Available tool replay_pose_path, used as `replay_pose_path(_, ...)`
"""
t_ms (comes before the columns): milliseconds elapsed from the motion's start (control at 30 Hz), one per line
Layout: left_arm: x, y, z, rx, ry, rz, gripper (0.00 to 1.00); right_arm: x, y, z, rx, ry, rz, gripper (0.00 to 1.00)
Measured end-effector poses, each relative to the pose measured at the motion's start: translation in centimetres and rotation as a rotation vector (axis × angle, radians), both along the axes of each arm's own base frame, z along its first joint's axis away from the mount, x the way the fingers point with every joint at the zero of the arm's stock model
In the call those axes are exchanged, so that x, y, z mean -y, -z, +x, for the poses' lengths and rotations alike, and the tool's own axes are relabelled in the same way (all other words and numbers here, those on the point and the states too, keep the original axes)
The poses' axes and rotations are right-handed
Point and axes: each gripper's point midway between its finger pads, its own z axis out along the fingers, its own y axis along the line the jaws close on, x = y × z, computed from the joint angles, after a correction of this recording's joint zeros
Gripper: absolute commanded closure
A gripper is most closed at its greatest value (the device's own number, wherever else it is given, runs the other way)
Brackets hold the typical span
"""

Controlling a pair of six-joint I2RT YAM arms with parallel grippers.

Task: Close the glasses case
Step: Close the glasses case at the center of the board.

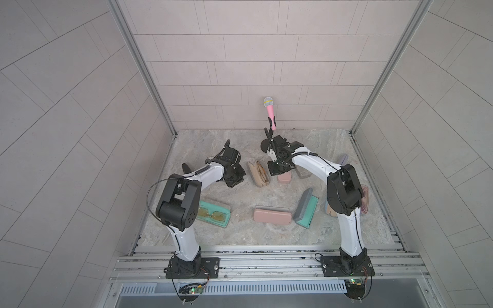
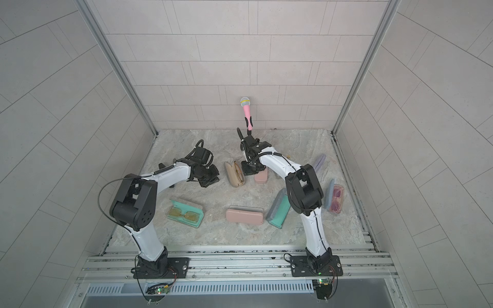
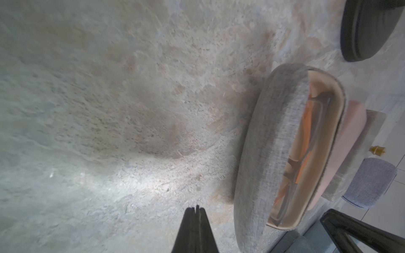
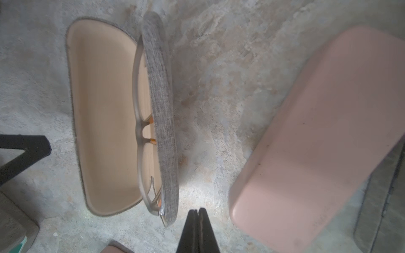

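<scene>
The glasses case (image 1: 258,173) (image 2: 234,173) is grey fabric outside and beige inside. It lies open on the stone tabletop between my two arms. Glasses (image 4: 140,129) with a pale frame and orange arms rest in one half. In the left wrist view the case (image 3: 269,153) shows its grey outer wall, a short way to the side of my left gripper (image 3: 195,208). That gripper is shut and holds nothing. My right gripper (image 4: 197,210) is also shut and empty. It hovers over bare table just off one end of the case (image 4: 103,120).
A small pink case (image 1: 284,177) (image 4: 317,142) lies close to the right gripper. Nearer the front lie an open teal case with yellow glasses (image 1: 213,213), a closed pink case (image 1: 272,215) and a teal-and-grey case (image 1: 306,208). A pink microphone (image 1: 270,113) stands in a black stand near the back wall.
</scene>
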Motion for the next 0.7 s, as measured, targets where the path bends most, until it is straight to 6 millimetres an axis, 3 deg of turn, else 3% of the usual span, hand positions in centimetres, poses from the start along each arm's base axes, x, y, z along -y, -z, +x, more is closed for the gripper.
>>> replay_pose_path(200,0.1,1.3,0.0,-0.023,0.003,0.003,1.0,-0.3,1.9,0.6,-0.033,-0.004,-0.018,1.0)
replay_pose_path(433,0.7,3.0,0.2,-0.055,0.015,0.012,1.0,-0.8,2.7,1.1,-0.043,-0.006,-0.014,1.0)
replay_pose_path(700,1.9,2.4,1.2,-0.033,0.043,0.022,1.0,-1.0,3.2,0.9,-0.06,-0.013,-0.007,1.0)
